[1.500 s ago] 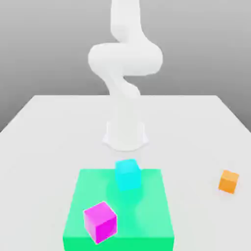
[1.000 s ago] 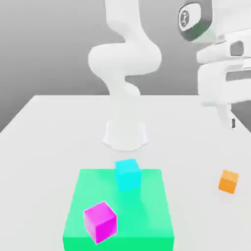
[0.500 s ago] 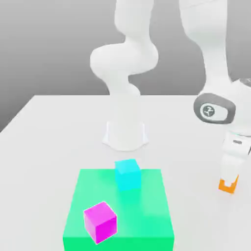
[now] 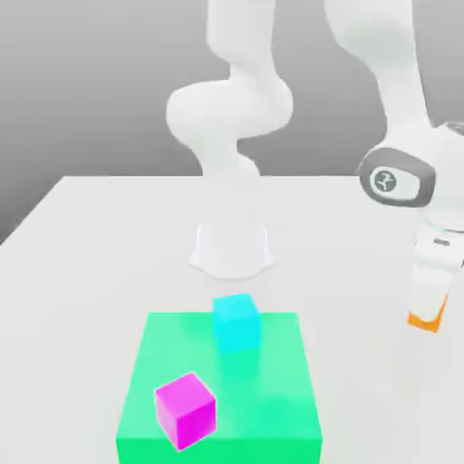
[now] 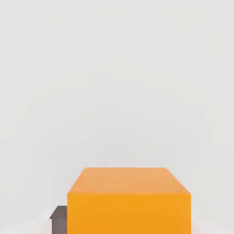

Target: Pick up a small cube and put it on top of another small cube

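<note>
Gripper pinching orange cube, plain-faced, small, sharp-edged, well off to the exterior view's right of green platform bearing cyan cube and magenta cube

Bright, even, diffuse light; faint soft shadows; slightly blurred renders.

arm bent low, gripper pointing down

Your orange cube at the exterior view's right, mostly hidden behind the arm, your cyan cube upright at the far edge of the green block, your magenta cube turned askew near its front corner
</note>
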Robot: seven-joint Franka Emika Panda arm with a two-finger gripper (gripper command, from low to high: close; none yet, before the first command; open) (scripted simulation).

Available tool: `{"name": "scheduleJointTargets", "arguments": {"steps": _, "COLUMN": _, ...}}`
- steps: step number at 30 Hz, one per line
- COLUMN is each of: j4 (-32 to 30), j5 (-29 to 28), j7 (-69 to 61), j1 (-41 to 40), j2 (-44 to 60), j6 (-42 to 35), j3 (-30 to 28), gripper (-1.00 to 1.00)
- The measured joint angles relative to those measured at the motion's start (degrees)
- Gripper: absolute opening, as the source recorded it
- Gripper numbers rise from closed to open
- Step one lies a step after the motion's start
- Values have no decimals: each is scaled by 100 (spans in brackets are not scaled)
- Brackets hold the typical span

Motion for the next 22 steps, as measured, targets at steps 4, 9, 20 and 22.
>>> {"name": "scheduleJointTargets", "arguments": {"steps": 4, "j4": -108, "j5": 188, "j7": -911, "j1": -585, "j2": -846, "j6": -704, "j3": -508, "gripper": -100}}
{"name": "scheduleJointTargets", "arguments": {"steps": 9, "j4": -238, "j5": 269, "j7": -1957, "j1": -1142, "j2": -1869, "j6": -1589, "j3": -1322, "gripper": -100}}
{"name": "scheduleJointTargets", "arguments": {"steps": 20, "j4": -696, "j5": 297, "j7": -2927, "j1": -1746, "j2": -1919, "j6": -1197, "j3": -2155, "gripper": 100}}
{"name": "scheduleJointTargets", "arguments": {"steps": 22, "j4": -696, "j5": 297, "j7": -2927, "j1": -1746, "j2": -1919, "j6": -1197, "j3": -2155, "gripper": 100}}
